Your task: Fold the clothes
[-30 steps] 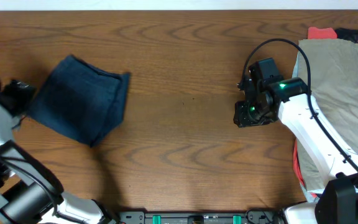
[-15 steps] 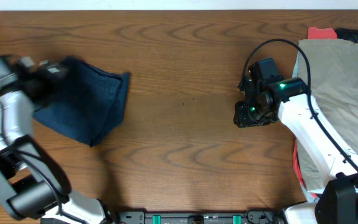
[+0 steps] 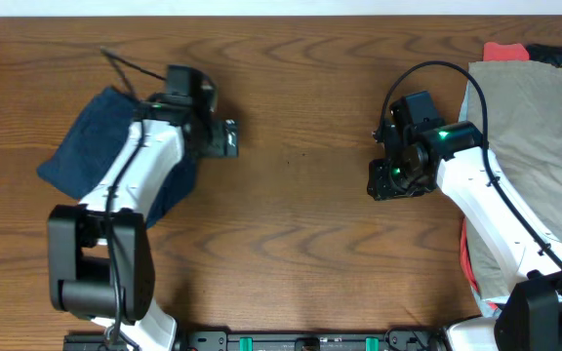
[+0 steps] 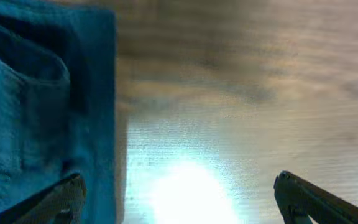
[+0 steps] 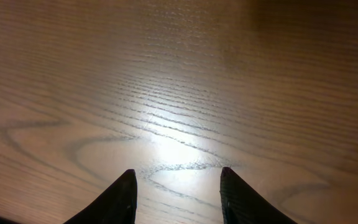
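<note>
Folded dark navy shorts [image 3: 86, 156] lie at the left of the table, partly under my left arm. In the left wrist view their edge [image 4: 48, 112] fills the left side. My left gripper [image 3: 224, 137] is open and empty, just past the shorts' right edge, over bare wood [image 4: 179, 199]. My right gripper [image 3: 390, 178] is open and empty over bare wood [image 5: 176, 186], right of the middle. A pile of clothes lies at the right edge: khaki-grey shorts [image 3: 535, 117] on top, a red piece [image 3: 503, 50] and a black piece [image 3: 559, 57] behind.
The brown wooden table [image 3: 291, 224] spans the whole view. My right arm [image 3: 486, 210] crosses the left edge of the pile of clothes. A black rail [image 3: 310, 341] runs along the front edge.
My left arm has swung from the far left edge across the navy shorts to their right edge. The shorts' right corner now lies under the arm. My right arm has not moved.
</note>
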Tool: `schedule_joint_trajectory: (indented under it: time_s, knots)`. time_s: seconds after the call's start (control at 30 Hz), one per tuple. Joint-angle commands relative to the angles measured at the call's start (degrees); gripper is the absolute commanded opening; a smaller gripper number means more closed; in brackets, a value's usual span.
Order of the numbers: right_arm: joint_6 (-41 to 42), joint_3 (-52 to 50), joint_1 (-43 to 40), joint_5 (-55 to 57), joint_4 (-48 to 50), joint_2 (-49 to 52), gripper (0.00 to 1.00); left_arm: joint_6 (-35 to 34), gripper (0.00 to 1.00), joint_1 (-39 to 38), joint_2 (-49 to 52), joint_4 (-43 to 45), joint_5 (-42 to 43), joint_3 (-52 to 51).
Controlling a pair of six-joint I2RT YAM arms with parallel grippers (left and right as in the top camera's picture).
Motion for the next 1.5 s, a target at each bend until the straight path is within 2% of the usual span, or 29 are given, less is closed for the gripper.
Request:
schedule_joint_trajectory:
  time_s: [0.0,0.6,0.63,0.8,0.93,1.33,1.47]
  knots:
    - [0.13,0.85,-0.37,0.83,-0.09,-0.76,0.42,1.77,0.98,-0.37,2.25,-1.9,-6.1,0.11]
    - [0.13,0.85,-0.37,0.81,0.0,-0.76,0.42,0.44,0.98,0.83,4.66,-1.53,-5.38,-4.5]
    - [0.13,0.85,-0.37,0.83,0.02,-0.76,0.42,0.66,1.0,0.81,4.66,-1.77,-3.67,-4.5]
    - [0.13,0.85,-0.37,0.83,0.46,-0.76,0.42,4.37,0.96,0.79,4.66,-2.75,11.52,-4.5]
    - [0.11,0.85,-0.37,0.83,0.96,-0.76,0.45,5.84,0.96,0.79,4.66,-2.49,16.44,-4.5]
    - [0.13,0.85,-0.37,0.81,0.92,-0.76,0.46,6.32,0.9,0.81,4.66,-3.41,16.31,-4.52]
    - [0.13,0.85,-0.37,0.81,0.85,-0.76,0.45,6.27,0.9,0.81,4.66,-3.19,12.15,-4.52]
